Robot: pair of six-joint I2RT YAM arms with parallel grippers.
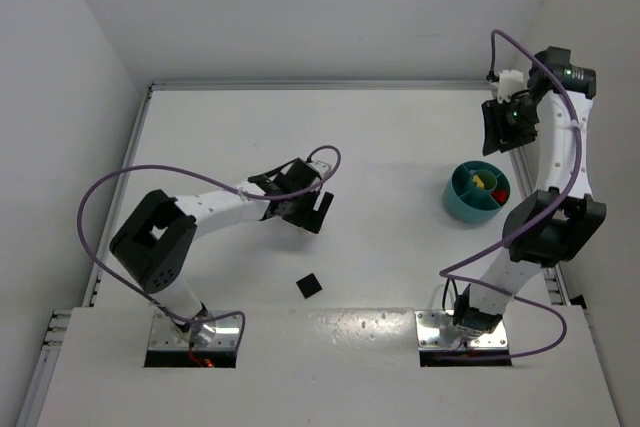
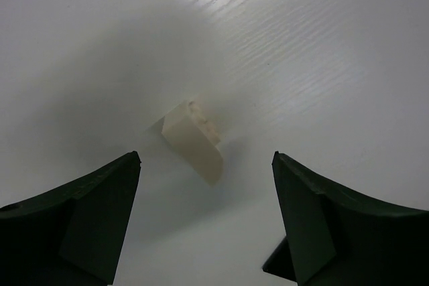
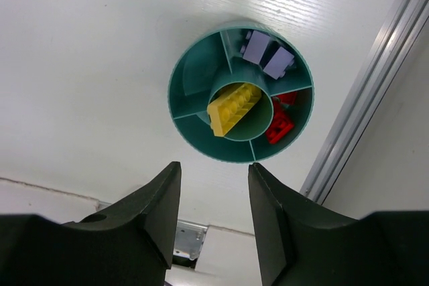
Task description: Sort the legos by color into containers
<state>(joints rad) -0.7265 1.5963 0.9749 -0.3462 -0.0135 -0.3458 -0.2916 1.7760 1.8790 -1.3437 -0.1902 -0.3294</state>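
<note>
A white brick [image 2: 193, 140] lies on the table just ahead of my left gripper [image 2: 205, 157], between the lines of its two open fingers. In the top view the left gripper [image 1: 312, 214] is low over mid-table and hides that brick. A flat black square [image 1: 309, 286] lies on the table nearer the bases. The teal dish [image 1: 462, 202] stands at the right; it also shows in the right wrist view [image 3: 194, 78]. It holds a yellow plate [image 3: 233, 108] in the central ring, two pale purple bricks [image 3: 267, 55] and red bricks [image 3: 278, 125]. My right gripper [image 3: 214, 165] is open and empty, high above the dish [image 1: 497, 127].
An aluminium rail [image 3: 375, 98] runs along the table's right edge beside the dish. Another rail [image 1: 125, 177] borders the left side. White walls enclose the table. The arm base plates [image 1: 195, 332] sit at the near edge.
</note>
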